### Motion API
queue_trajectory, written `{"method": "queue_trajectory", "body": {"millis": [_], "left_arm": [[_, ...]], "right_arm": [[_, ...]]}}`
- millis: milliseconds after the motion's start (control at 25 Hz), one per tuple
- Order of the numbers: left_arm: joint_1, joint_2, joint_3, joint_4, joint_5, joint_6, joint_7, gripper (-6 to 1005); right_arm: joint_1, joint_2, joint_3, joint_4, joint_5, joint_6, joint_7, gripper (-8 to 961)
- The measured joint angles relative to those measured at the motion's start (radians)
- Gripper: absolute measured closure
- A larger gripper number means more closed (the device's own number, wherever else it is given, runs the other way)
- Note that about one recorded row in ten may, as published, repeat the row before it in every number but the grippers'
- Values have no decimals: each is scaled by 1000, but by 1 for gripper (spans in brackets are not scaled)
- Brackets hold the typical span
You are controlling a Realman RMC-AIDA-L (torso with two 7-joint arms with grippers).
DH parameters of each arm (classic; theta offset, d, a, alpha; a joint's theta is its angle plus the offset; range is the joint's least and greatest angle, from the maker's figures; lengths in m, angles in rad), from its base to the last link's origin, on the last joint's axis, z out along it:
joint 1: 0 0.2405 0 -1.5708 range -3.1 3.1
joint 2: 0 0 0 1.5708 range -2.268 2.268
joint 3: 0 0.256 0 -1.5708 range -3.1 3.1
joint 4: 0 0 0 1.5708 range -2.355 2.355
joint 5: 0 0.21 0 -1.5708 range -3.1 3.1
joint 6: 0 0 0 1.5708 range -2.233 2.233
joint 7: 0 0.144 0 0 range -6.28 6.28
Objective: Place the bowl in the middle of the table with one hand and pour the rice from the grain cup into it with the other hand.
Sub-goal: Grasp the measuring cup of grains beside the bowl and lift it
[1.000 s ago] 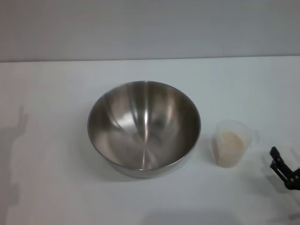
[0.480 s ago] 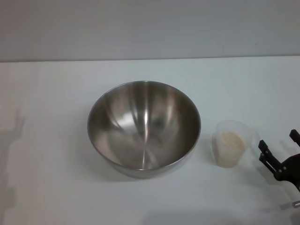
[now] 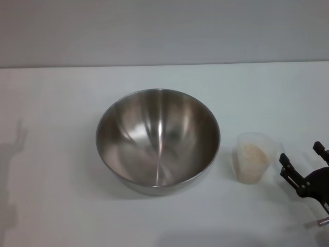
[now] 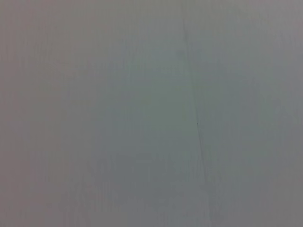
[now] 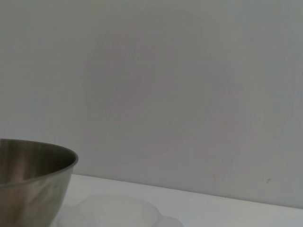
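White desk point(image 3: 61, 103) under a grey wall. Bowl point(image 3: 158, 140) sits mid-desk, upright, no rice in it. Cup point(image 3: 252, 157) stands just right of the bowl, apart from it, holding rice point(image 3: 252, 153). Right gripper point(image 3: 300, 162) is low, just right of the cup, fingers point(image 3: 286, 165) spread open, holding nothing, not touching it. Left gripper out of sight.

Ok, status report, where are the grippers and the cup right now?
Right gripper open, beside the grain cup, not touching. Left gripper out of view. Bowl mid-table, empty; rice in the cup. Nothing between gripper and cup.
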Motion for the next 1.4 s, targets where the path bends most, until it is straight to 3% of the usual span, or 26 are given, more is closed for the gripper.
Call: {"method": "queue_trajectory", "body": {"millis": [1400], "left_arm": [[0,1,3,17,6,-8,-1,198]], "right_arm": [[76,0,12,-3,11,79,0,131]]}}
